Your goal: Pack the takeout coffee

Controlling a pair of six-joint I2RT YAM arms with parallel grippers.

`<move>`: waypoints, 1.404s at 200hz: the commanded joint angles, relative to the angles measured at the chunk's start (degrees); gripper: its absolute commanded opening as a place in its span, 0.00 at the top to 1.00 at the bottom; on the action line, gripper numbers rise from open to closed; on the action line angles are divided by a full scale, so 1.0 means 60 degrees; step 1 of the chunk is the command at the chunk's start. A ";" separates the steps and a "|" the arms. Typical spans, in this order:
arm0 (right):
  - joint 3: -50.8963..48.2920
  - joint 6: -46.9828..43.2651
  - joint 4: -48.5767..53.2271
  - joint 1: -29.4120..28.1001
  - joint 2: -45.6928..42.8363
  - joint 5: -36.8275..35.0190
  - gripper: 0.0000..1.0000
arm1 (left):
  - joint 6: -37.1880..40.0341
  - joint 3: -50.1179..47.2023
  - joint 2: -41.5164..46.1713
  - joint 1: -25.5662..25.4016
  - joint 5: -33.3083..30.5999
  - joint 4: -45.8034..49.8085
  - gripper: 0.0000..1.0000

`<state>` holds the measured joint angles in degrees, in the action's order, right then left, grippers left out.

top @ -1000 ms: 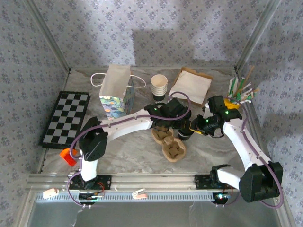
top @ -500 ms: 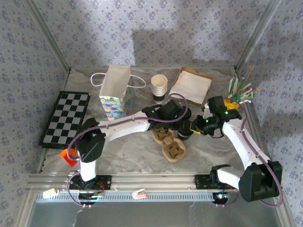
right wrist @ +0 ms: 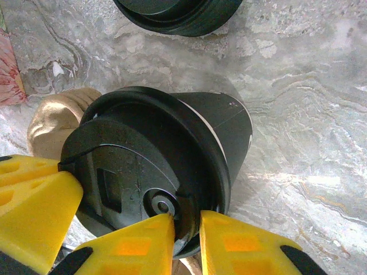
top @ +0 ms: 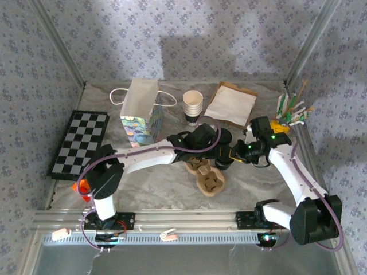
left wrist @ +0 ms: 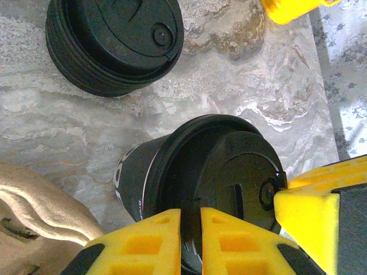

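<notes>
Item: black coffee cup (top: 223, 162) with black snap-on lid (left wrist: 229, 172). Found mid-table, just beside the right end of the pulp carrier (top: 205, 175) and near a stack of spare lids (left wrist: 114, 40). Judged light if empty, top-heavy and prone to sloshing if filled; contents hidden under the lid. Paper-walled by the look of it, so likely to dent under a hard squeeze. Lid smooth plastic, thin at the rim, liable to pop off if pulled alone. Best taken around the body below the lid, or merely steadied at the rim. Pinched at present on the lid rim from two sides: left gripper (left wrist: 190, 216) drawn narrow with the rim between its yellow fingers, right gripper (right wrist: 187, 222) likewise narrow on the opposite edge. Cannot tell whether resting on the table or lifted clear of it. Containers noted: carrier, wells apparently empty; patterned paper bag (top: 140, 112) upright behind it, mouth open, inside not visible; nested stack of paper cups (top: 192, 105) beside the bag, top one seemingly empty. Probable destination for the cup: a carrier well, entered straight down to avoid tipping.
</notes>
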<state>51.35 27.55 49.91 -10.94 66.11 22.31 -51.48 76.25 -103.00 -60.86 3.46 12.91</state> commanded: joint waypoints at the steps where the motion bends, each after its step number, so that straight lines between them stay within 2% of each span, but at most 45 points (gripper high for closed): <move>1: -0.0444 -0.0150 0.0523 -0.0236 0.0262 -0.0544 0.79 | -0.0186 -0.0853 -0.0493 -0.0052 0.0282 0.1973 0.86; 37: -0.0528 -0.0116 0.0652 -0.0434 0.0334 -0.0757 0.79 | -0.0145 -0.1081 -0.0579 0.0065 0.0206 0.2022 0.87; 67: -0.0367 -0.0185 0.0705 -0.0228 0.0166 -0.0670 0.79 | 0.0112 -0.0382 -0.0755 0.0080 0.0073 0.2244 0.86; 96: 0.0056 0.0099 0.0615 -0.0075 -0.0290 -0.0144 0.73 | 0.0450 0.0117 -0.0894 0.0096 0.0054 0.2165 0.84; 112: 0.0475 0.0077 0.0716 0.0131 -0.0352 -0.0020 0.66 | 0.0643 0.0198 -0.0859 0.0095 0.0034 0.2156 0.83; 153: 0.1155 -0.0272 0.0496 0.0766 0.0331 0.0624 0.60 | 0.1265 0.0564 -0.0724 0.0092 0.0039 0.1523 0.78; 175: 0.1601 -0.0982 0.0649 0.0812 0.0886 0.0692 0.59 | 0.1600 0.1058 -0.0807 0.0106 -0.0004 0.1399 0.78; 198: 0.1578 -0.0645 0.0396 0.0827 0.1126 0.1038 0.58 | 0.1808 0.1441 -0.0782 0.0130 -0.0062 0.1236 0.76; 209: 0.1724 -0.0991 0.0520 0.0835 0.1341 0.1006 0.58 | 0.1911 0.1616 -0.0762 0.0137 -0.0104 0.1276 0.75; 235: 0.1897 -0.1372 0.0774 0.0921 0.1630 0.0974 0.58 | 0.1901 0.1870 -0.0571 0.0197 -0.0913 0.2126 0.71; 263: 0.2066 -0.1428 0.0573 0.0974 0.1814 0.0589 0.59 | 0.1755 0.1685 -0.0525 0.0278 -0.0327 0.1529 0.66; 281: 0.2032 -0.1325 0.0412 0.0928 0.1993 0.0821 0.62 | 0.1834 0.2050 -0.0846 0.0274 -0.0172 0.1598 0.65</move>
<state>62.08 20.47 52.42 -5.48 76.82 26.59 -41.36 85.49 -106.96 -59.59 0.86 21.85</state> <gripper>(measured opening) 0.386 0.344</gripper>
